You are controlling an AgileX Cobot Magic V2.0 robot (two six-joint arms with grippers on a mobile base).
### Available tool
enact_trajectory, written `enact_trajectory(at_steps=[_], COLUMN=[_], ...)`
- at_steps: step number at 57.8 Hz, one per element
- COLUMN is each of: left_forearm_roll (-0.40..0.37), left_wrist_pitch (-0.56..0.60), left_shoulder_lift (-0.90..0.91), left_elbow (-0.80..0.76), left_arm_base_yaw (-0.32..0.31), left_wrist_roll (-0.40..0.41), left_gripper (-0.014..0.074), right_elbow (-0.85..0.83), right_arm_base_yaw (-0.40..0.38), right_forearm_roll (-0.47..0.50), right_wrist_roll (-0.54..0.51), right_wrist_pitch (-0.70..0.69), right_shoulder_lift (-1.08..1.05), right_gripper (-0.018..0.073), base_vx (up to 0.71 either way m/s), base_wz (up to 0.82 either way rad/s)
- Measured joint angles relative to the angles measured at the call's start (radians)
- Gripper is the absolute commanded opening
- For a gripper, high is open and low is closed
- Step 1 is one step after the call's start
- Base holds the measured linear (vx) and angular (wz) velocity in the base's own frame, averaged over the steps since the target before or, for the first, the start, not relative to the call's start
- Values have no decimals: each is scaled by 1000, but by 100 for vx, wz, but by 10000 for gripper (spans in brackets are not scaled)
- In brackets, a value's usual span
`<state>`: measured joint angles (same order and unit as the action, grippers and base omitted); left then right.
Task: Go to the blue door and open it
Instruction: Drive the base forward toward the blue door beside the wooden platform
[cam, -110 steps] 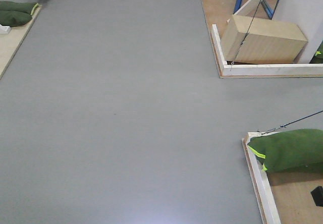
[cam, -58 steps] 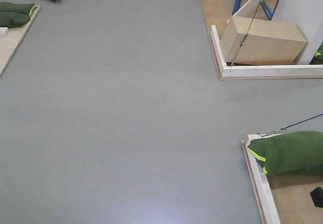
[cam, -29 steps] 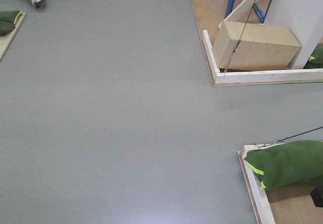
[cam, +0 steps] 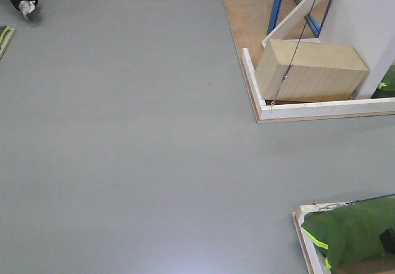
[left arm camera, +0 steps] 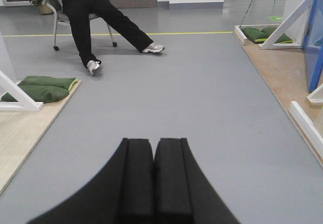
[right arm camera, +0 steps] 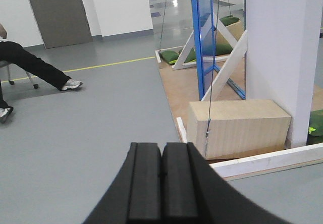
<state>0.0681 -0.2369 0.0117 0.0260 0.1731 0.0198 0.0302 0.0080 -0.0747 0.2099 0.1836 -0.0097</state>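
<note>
The blue door (right arm camera: pixel 200 42) stands upright directly behind the wooden box (right arm camera: pixel 237 125). From the right wrist it is seen nearly edge-on, and its handle cannot be made out. One white brace (right arm camera: pixel 229 65) slants down behind the box, close beside the door. The box, one in number, is closed on every visible face, so its contents cannot be told. It sits on a tan platform (cam: pixel 237 15), inside the corner of a white kerb (cam: pixel 321 108). One thin cable (right arm camera: pixel 208 108) runs taut down past the box's front to the kerb's corner. A white pillar (right arm camera: pixel 277 57) rises just beside the box, on the side away from the open floor. One near green bag (cam: pixel 352 234) lies on a second white-edged platform, closer to the robot than the box. Far green bags (right arm camera: pixel 174 56) lie beyond the box, past the door. The grey floor (cam: pixel 123 132) is smooth with a faint sheen. Well apart from the box, across the floor, one person (left arm camera: pixel 86 7) sits on a chair (left arm camera: pixel 54 17), legs stretched out. One yellow line (left arm camera: pixel 176 33) crosses the floor beyond the box, and one grey door (right arm camera: pixel 58 12) stands in the far wall. The left claw (left arm camera: pixel 154 148) is fully closed, pads pressed together with nothing between them. The right claw (right arm camera: pixel 162 153) is likewise closed and empty, pointing towards the box.
</note>
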Motion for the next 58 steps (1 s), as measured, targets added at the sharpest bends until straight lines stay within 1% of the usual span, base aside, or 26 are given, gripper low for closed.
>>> enact_trajectory(at_steps=[58], left_forearm_roll=[0], left_wrist_pitch=[0], left_shoulder_lift=[0], left_elbow=[0], left_arm_base_yaw=[0], left_wrist_roll=[0], left_gripper=[73], right_elbow=[0], right_arm_base_yaw=[0], right_forearm_roll=[0], right_wrist_roll=[0], right_wrist_pitch=[0], right_shoulder_lift=[0], right_gripper=[11], base_vx=[46], base_wz=[-1])
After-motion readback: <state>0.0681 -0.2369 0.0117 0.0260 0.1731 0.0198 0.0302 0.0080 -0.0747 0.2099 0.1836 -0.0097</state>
